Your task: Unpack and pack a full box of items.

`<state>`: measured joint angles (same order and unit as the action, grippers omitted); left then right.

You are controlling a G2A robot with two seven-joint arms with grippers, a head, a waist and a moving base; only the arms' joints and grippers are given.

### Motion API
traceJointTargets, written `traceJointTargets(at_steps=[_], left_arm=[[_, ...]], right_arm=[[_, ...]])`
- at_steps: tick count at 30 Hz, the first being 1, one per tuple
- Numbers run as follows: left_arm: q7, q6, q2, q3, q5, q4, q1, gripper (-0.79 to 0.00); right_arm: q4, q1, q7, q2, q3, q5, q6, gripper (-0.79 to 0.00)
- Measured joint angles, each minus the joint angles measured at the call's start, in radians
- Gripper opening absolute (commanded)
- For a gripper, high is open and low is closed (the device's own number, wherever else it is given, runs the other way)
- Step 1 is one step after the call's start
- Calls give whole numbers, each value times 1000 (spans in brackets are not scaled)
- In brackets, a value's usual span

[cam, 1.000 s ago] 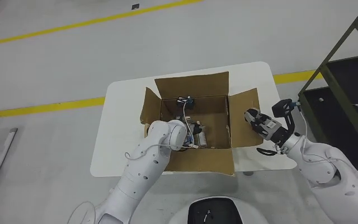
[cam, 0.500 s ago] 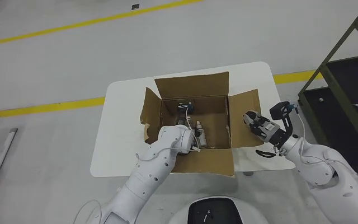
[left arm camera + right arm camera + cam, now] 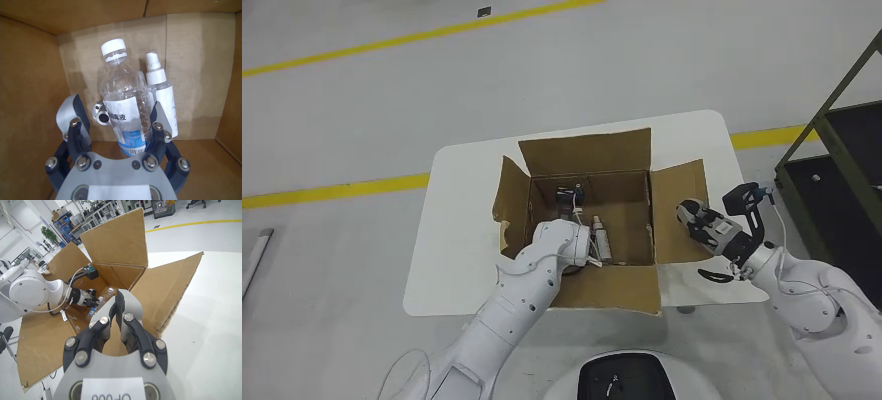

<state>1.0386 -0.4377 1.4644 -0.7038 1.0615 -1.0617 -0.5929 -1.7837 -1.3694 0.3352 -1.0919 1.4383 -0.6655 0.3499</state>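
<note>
Left gripper (image 3: 116, 108) now sits deeper inside the box (image 3: 28, 75), its spread jaws straddling the clear bottle (image 3: 122, 91), ready to clamp. Right gripper (image 3: 118, 302), clenched and empty, waits outside the box.

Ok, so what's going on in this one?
The left gripper is down inside the open cardboard box. Its jaws are open on either side of a clear plastic bottle, which lies beside a white spray bottle, and they have not yet closed on it. The right gripper is shut and empty, held above the box's side flap.
</note>
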Motion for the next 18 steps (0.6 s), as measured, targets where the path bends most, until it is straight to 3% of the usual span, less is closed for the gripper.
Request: traceJointTargets(at_steps=[12, 14, 17, 18], left_arm=[[-19, 1, 43, 25, 18, 109, 27, -182], [-21, -1, 49, 26, 19, 128, 31, -246], [-27, -3, 59, 25, 20, 152, 38, -474], [-30, -4, 62, 24, 19, 158, 40, -585]], right_arm=[[-2, 2, 6, 0, 4, -1, -1, -785], [-2, 3, 7, 0, 4, -1, 1, -785], [-1, 4, 9, 0, 3, 0, 3, -785], [-1, 5, 9, 0, 4, 2, 4, -785]])
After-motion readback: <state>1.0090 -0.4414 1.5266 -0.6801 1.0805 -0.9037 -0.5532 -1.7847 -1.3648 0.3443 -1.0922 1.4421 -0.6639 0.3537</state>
